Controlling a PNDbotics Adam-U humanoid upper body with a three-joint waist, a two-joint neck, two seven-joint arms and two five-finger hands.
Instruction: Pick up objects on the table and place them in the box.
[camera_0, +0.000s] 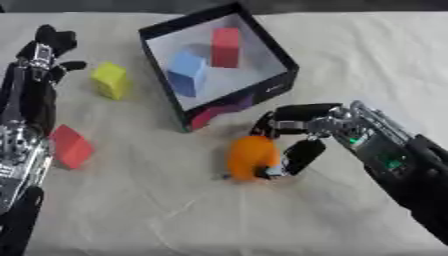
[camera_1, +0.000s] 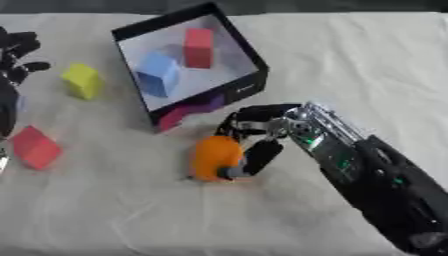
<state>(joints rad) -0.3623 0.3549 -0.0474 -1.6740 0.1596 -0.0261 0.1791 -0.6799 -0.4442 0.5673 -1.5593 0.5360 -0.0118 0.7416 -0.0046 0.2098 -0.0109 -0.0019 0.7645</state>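
The left hand (camera_0: 48, 42) rests at the table's left edge, fingers loosely spread and holding nothing, near a yellow block (camera_0: 111, 80) and a red block (camera_0: 70, 146). The box (camera_0: 278, 55) holds a blue block (camera_0: 186, 73) and another red one. Just in front of it, the right hand (camera_0: 293, 135) curls around an orange thing (camera_0: 250, 156) on the table.

No readable txt, labels or nos. anywhere. The box (camera_0: 273, 89) front has coloured patches, but no legible letters.
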